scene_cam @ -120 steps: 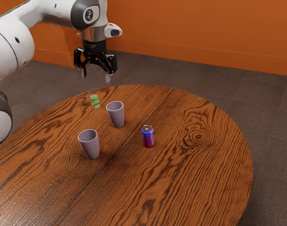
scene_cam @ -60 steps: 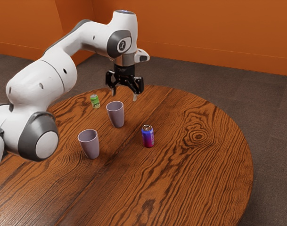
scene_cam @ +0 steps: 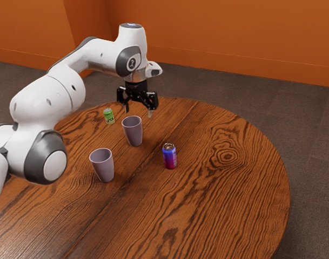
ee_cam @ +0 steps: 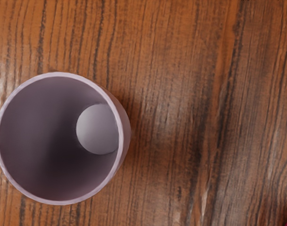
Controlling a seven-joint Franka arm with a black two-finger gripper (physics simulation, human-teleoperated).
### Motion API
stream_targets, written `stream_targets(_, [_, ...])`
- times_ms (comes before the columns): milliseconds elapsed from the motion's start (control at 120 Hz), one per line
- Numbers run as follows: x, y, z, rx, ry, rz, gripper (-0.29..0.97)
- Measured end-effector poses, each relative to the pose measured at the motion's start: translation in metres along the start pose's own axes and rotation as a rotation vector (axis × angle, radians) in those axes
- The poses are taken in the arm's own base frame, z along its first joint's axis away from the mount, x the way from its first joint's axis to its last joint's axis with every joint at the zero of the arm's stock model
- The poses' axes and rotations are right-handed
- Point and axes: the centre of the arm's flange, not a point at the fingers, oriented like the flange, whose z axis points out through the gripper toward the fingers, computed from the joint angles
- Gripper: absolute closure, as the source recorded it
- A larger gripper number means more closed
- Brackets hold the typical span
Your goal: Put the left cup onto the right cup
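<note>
Gripper (scene_cam: 138,111) hangs empty, fingers apart, just above the far cup (scene_cam: 133,130), which stands upright on the table (scene_cam: 223,194). The near cup (scene_cam: 102,164) stands apart, to its left. Cup judged light, thin-walled, rigid, smooth and tapered, so liable to slip. Best pinched across one rim wall.

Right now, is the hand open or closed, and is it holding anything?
Hand: open, holding nothing, hovering above the farther purple cup.

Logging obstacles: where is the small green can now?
The small green can stands on the round wooden table near its far edge, beside the farther lilac cup, toward the exterior view's left.
</note>
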Motion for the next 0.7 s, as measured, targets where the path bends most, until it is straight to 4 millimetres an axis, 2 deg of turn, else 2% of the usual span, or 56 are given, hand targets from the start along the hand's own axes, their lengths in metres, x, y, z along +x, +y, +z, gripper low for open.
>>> stream_targets(117, [0.003, -0.018, 0.004, -0.001, 0.001, -0.005, 0.00])
stream_targets(300, [0.010, -0.031, 0.030, -0.023, -0.008, 0.000, 0.00])
stream_targets(483, [0.019, -0.045, 0.040, -0.043, 0.032, -0.002, 0.00])
stream_targets(583, [0.022, -0.047, 0.043, -0.048, 0.051, 0.001, 0.00])
stream_targets(700, [0.024, -0.046, 0.058, -0.050, 0.050, 0.009, 0.00])
